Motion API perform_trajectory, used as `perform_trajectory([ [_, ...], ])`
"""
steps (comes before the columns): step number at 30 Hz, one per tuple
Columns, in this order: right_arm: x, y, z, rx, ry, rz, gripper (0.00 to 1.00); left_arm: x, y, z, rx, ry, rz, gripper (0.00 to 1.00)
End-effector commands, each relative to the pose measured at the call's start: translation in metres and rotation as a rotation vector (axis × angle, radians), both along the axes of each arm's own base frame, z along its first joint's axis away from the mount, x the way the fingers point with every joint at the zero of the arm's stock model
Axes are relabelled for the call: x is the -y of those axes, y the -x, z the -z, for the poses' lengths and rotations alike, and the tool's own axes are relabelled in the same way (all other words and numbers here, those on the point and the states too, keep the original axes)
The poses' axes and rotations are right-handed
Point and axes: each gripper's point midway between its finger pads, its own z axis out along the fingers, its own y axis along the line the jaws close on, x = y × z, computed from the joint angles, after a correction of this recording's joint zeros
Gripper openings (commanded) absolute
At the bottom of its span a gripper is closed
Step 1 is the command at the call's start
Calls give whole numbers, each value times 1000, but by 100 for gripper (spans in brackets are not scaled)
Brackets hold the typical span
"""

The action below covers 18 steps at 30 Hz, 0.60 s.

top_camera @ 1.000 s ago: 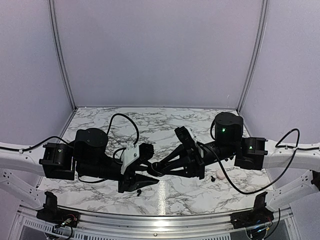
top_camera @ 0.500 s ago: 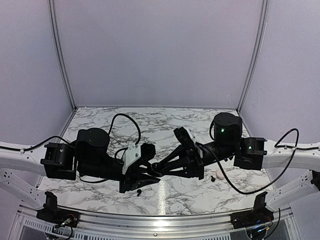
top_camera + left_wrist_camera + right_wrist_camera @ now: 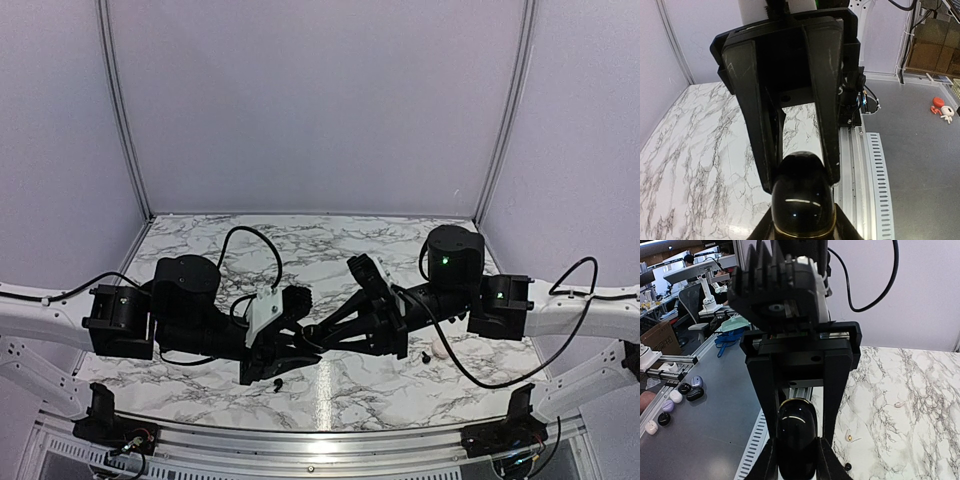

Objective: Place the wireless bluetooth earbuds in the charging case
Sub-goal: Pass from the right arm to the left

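Both arms meet over the middle of the surface (image 3: 330,240), tips nose to nose. L gripper (image 3: 303,343) and R gripper (image 3: 315,333) are each clamped on the same glossy black rounded object (image 3: 802,195), one from either end. In both wrist views the fingers sit tight on its sides w/ no gap.

The charging case (image 3: 438,350) is the glossy black object held between the two grippers, partly hidden, so lid state can't be told. An earbud (image 3: 426,357) lies on the marble just beside the R arm, not touching the case. The second earbud (image 3: 278,384) lies on the marble just on the near side of the L gripper, well apart from the case.

R wrist view also shows tiny pale bits (image 3: 898,403) on the marble; too small to ID.
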Motion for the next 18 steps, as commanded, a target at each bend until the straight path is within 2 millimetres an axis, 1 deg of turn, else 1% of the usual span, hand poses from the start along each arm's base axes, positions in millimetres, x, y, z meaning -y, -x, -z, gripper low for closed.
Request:
perform_trajectory([
  [1,-2,-4,-7,9,-17,9,3,3,-5,-27,32,79,-15,36],
  [5,-2,-4,-7,10,-16,9,3,2,-3,-28,34,85,-5,35],
  [8,-3,-4,-6,8,-14,8,3,2,-1,-28,34,85,4,29],
  [12,-3,-4,-6,8,-14,10,3,2,0,-26,33,80,13,19],
  [15,-3,-6,-9,4,-18,24,9,1,1,-24,35,77,18,12],
  [18,-3,-12,-10,3,-19,58,19,0,3,-22,35,78,25,8],
])
